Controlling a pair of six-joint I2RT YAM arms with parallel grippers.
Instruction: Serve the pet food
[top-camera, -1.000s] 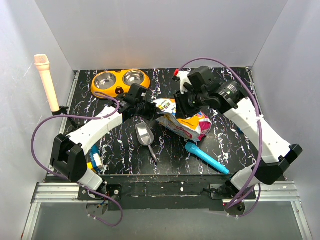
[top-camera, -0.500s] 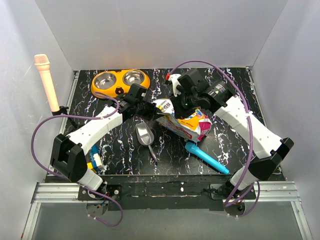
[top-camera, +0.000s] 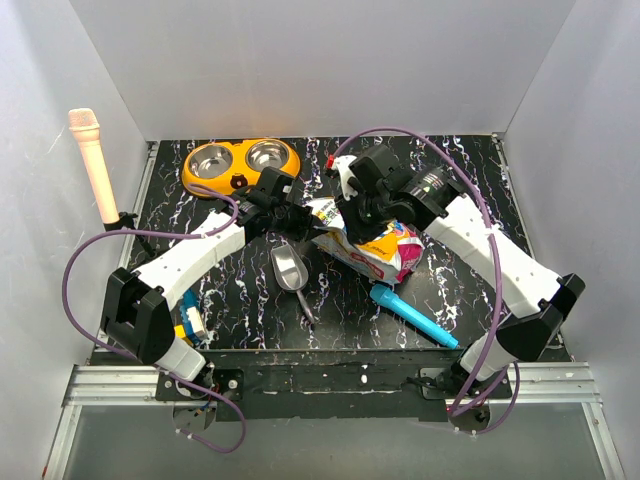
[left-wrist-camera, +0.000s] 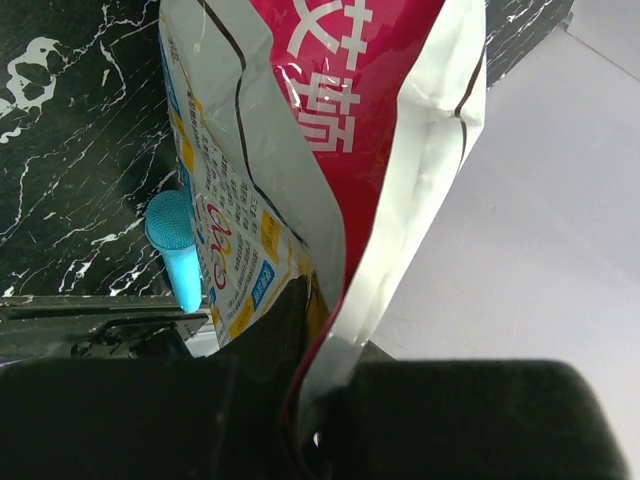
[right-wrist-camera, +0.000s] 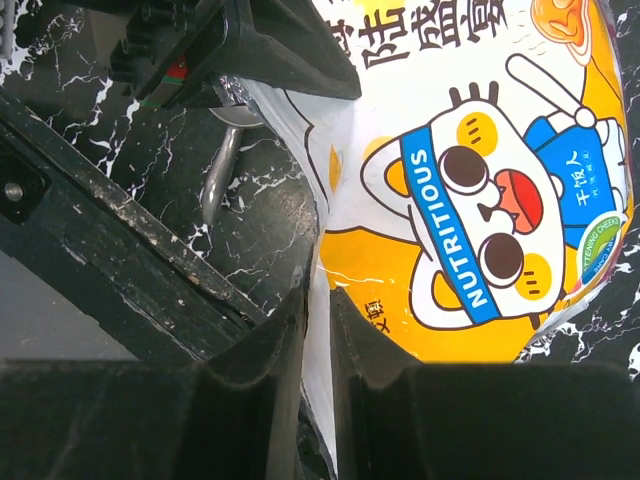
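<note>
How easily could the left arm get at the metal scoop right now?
Probably not yet. The scoop lies uncovered close beside the left gripper, but that gripper is shut on the edge of the pouch. It would likely have to let go first, leaving the pouch to the right gripper.

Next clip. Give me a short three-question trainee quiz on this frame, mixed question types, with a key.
1. True or false: the scoop lies inside the orange bowl.
2. Which gripper pinches the pouch? A left, B right, C both.
3. Fill in: the bowl's steel cups look ____.
Key: 1 false, it lies on the table; 2 A, left gripper only; 3 empty.
</note>
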